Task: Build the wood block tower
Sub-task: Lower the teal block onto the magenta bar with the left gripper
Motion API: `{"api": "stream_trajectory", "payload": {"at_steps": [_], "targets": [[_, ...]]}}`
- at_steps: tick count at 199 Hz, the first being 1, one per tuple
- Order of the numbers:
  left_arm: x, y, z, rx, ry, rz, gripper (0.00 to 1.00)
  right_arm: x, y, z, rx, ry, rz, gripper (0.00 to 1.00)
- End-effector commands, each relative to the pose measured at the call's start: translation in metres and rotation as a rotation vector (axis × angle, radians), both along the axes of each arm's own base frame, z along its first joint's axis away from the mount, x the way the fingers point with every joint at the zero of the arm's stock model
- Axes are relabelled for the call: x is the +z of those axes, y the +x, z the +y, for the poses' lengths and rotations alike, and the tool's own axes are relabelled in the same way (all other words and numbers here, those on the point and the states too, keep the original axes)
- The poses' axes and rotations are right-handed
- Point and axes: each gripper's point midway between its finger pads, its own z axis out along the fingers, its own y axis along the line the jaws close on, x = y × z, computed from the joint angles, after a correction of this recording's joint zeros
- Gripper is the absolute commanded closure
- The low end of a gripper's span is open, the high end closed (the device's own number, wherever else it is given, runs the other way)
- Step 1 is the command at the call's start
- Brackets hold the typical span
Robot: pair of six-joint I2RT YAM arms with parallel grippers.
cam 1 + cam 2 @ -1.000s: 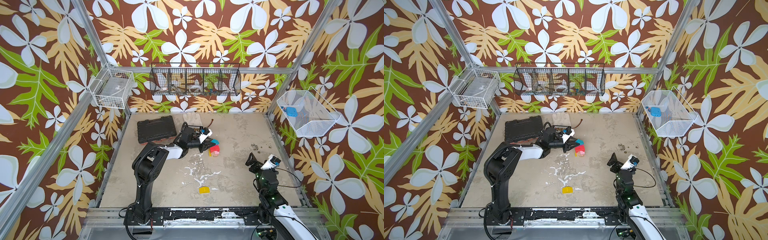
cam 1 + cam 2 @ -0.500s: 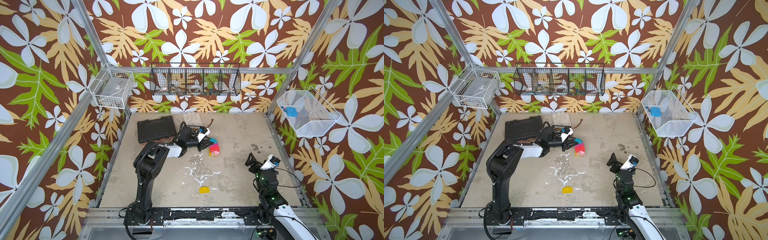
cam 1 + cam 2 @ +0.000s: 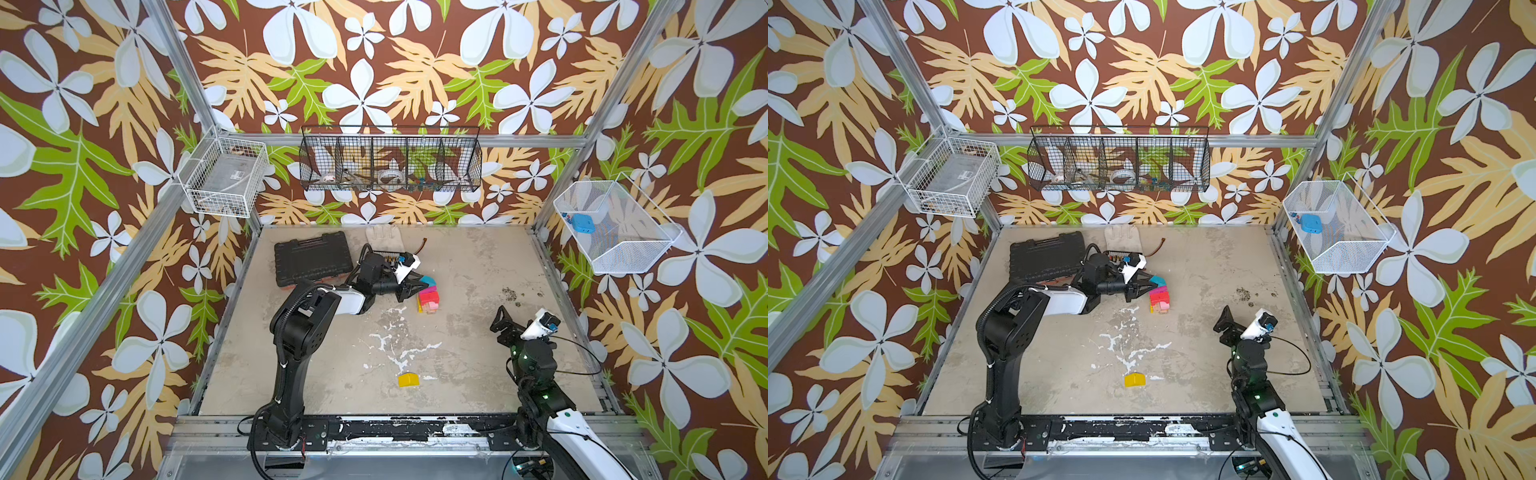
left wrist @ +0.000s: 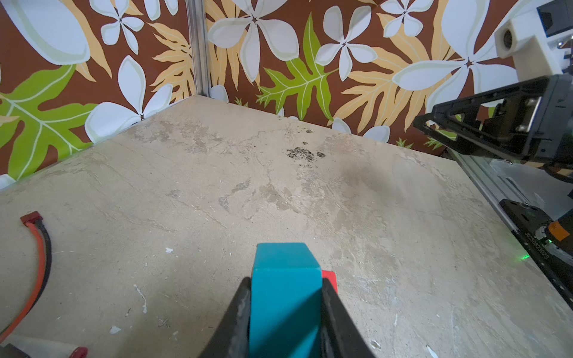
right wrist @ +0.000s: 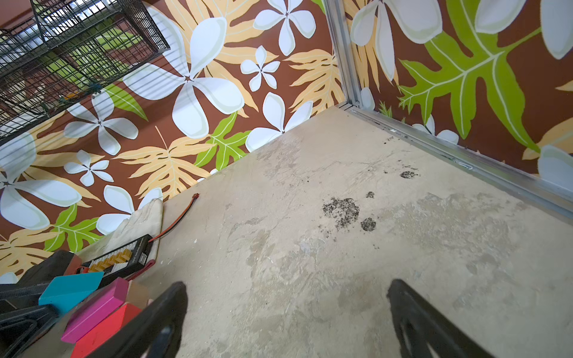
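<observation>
Left gripper [image 4: 285, 289] pinches teal wooden block [image 3: 430, 279] at top of small coloured-block tower [image 3: 428, 301], near black plastic tool case [image 3: 311, 257]. Risk: a tilted or off-centre release likely topples the stack. Right gripper [image 5: 286, 291] spread, empty, well apart from case.

Tower [image 3: 429, 297] set near the middle of the table [image 3: 478, 266], just right of the tool case [image 3: 312, 258]; topmost block [image 3: 430, 279] clasped by the left gripper [image 3: 420, 285]; glove [image 3: 384, 239] laid behind; lone block [image 3: 408, 379] placed well in front; right gripper [image 3: 503, 320] held apart, to the right
</observation>
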Motion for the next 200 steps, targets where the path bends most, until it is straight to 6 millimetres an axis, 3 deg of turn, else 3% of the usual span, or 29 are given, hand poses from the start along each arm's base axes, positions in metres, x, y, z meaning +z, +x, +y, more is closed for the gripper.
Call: {"api": "stream_trajectory", "payload": {"at_steps": [1,119,200], "targets": [[0.008,0.001,-0.001,-0.015,-0.021,-0.03,0.97,0.007,0.001,0.0,0.0,-0.001,-0.028,0.0],[0.0,0.002,-0.002,-0.011,-0.027,-0.011,0.94,0.008,0.001,0.0,0.0,-0.001,-0.029,0.0],[0.002,0.001,-0.001,-0.002,-0.035,-0.011,0.75,0.008,0.001,0.0,-0.001,0.0,-0.03,0.0]]}}
